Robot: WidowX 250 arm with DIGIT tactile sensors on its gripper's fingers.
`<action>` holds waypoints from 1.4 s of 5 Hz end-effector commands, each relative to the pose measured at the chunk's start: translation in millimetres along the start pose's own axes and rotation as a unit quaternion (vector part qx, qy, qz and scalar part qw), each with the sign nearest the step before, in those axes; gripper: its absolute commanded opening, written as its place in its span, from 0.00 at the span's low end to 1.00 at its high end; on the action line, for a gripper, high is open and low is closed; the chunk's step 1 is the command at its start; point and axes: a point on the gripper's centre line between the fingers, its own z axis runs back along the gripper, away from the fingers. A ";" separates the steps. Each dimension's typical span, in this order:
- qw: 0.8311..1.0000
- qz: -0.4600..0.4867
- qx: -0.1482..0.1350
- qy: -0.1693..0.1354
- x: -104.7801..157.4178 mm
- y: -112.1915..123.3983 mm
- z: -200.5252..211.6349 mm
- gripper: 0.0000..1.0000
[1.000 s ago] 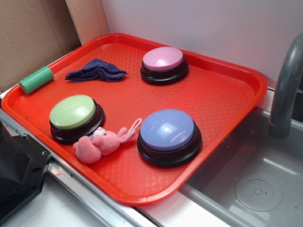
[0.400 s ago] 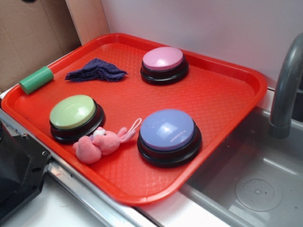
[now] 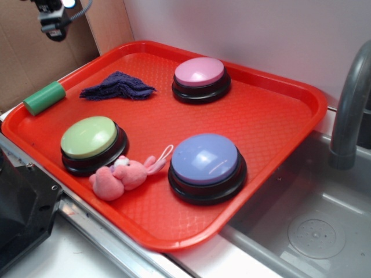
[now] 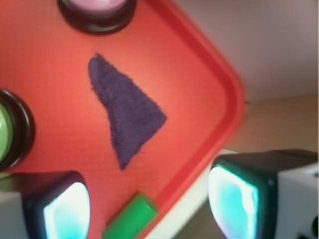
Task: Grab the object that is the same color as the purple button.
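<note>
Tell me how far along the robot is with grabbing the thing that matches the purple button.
Done: nothing is picked up. The purple rag lies flat on the red tray, untouched, far from the purple button.
In hand: the gripper is open and empty, high above the tray's far corner, with the rag in the wrist view between its fingers.
Left: descend over the rag, close on it, lift it.

No text, label, brand, number or sign readable from either of my views; I log nothing legible.
</note>
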 end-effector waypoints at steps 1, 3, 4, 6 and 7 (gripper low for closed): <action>0.999 -0.022 0.006 0.027 22.7 12.8 -37.3 1.00; 0.999 -0.033 -0.015 0.036 33.4 3.7 -72.4 1.00; 0.998 -0.031 -0.047 0.022 37.9 -7.8 -81.6 1.00; 0.999 0.032 -0.019 0.027 36.0 -9.5 -103.2 1.00; 0.996 0.091 0.001 0.026 31.0 -0.7 -109.5 0.23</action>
